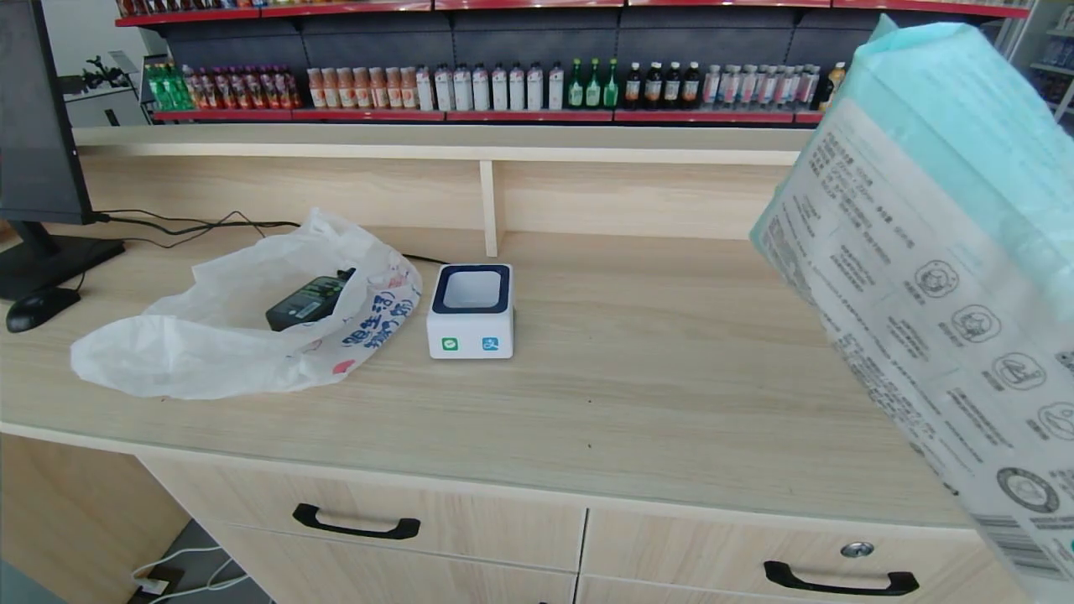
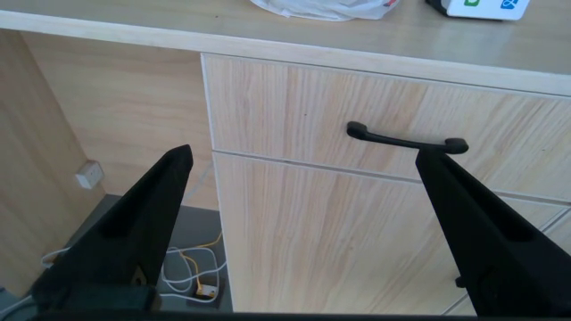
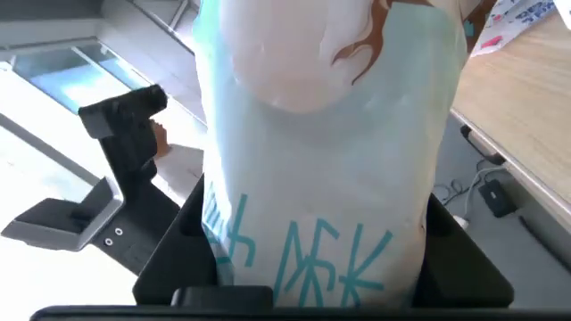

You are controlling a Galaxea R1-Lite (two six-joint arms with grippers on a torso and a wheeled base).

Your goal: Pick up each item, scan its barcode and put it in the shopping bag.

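Note:
A large pale-green and white soft package [image 1: 940, 252] with printed icons and a barcode near its lower end hangs high at the right, well above the counter. My right gripper [image 3: 317, 259] is shut on this package [image 3: 321, 134], its black fingers pressing both sides. A white scanner box [image 1: 470, 312] with a dark-rimmed window stands mid-counter. Left of it lies a crumpled white shopping bag [image 1: 243, 327] with a dark packaged item inside it. My left gripper [image 2: 308, 232] is open, low in front of the drawers, nothing between its fingers.
A monitor stand [image 1: 50, 252], a black mouse [image 1: 38, 309] and cables sit at the counter's left end. A raised wooden ledge [image 1: 470, 151] runs behind the counter. Drawers with black handles [image 2: 406, 140] are below. Bottle shelves [image 1: 503, 84] line the back.

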